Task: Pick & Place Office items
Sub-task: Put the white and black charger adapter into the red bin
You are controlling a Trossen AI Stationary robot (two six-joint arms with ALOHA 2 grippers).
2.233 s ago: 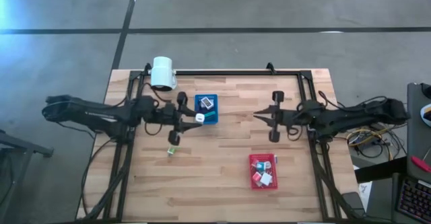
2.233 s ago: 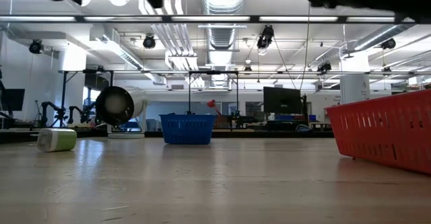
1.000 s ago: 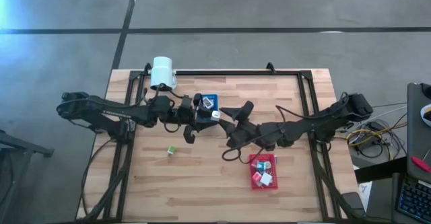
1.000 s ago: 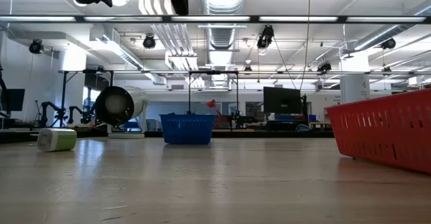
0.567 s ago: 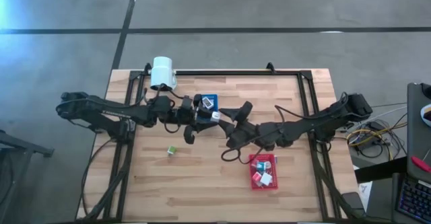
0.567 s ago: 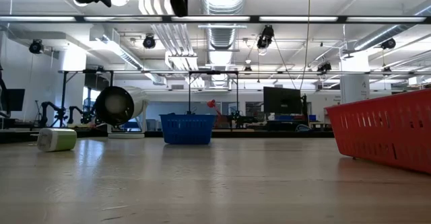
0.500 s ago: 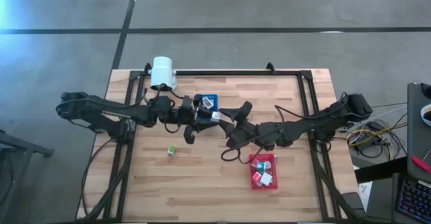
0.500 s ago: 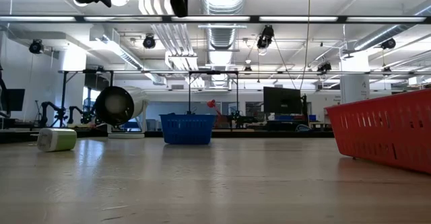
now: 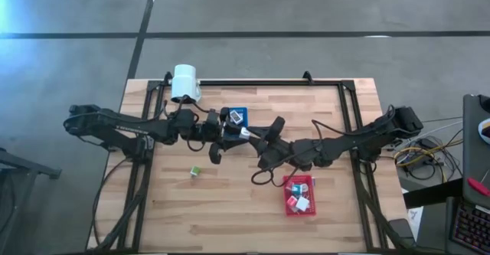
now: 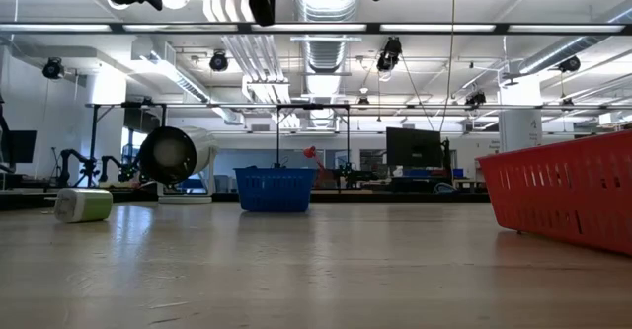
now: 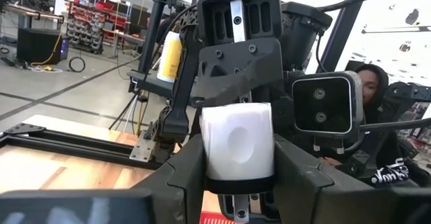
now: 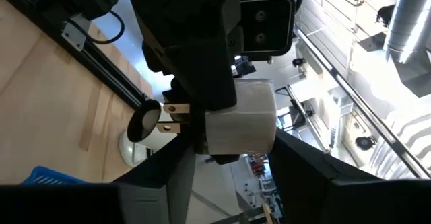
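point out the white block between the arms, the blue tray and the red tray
white block [image 11: 237,148]: left wrist view, middle of its front face
blue tray [image 9: 236,110]: high view, its far rim
red tray [image 10: 568,199]: low view, its mesh side wall

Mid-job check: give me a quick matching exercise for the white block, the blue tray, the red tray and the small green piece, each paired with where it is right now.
Things:
1. white block
2. blue tray
3. red tray
4. small green piece

Places:
A. lying alone on the bare wood, on the left arm's side
B. in the air between the left gripper and the right gripper, where the two meet
C. on the table under the right arm, with several small pieces inside
D. near the table's far edge, just behind the left gripper

Pairs: 1-B, 2-D, 3-C, 4-A
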